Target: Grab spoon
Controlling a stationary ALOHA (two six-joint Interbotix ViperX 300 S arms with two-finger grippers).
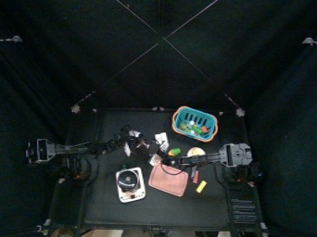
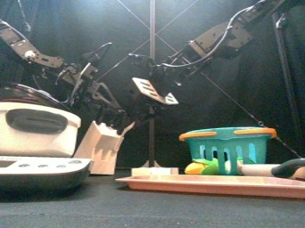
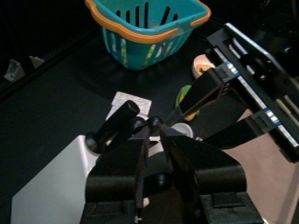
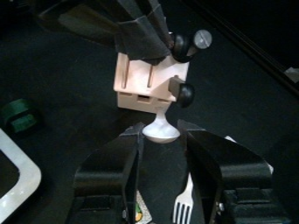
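Spoon: the white spoon (image 4: 162,130) sticks out of the white holder (image 4: 149,77). Only its round end shows.
Where: the holder stands near the middle of the black table (image 1: 111,125). The rice cooker (image 2: 36,125) is on one side of it and the teal basket (image 2: 226,145) is on the other.
Right hand: the right gripper (image 4: 163,134) has its jaws apart, one on each side of the spoon's round end. It is not squeezing the spoon.
Left hand: the left gripper (image 3: 152,131) is right over the holder, among the black handles. I cannot tell if it is apart or together.
Tray: a pink tray (image 2: 215,183) lies at the front of the table, just before the basket.
Basket: it has an orange rim and something green inside.
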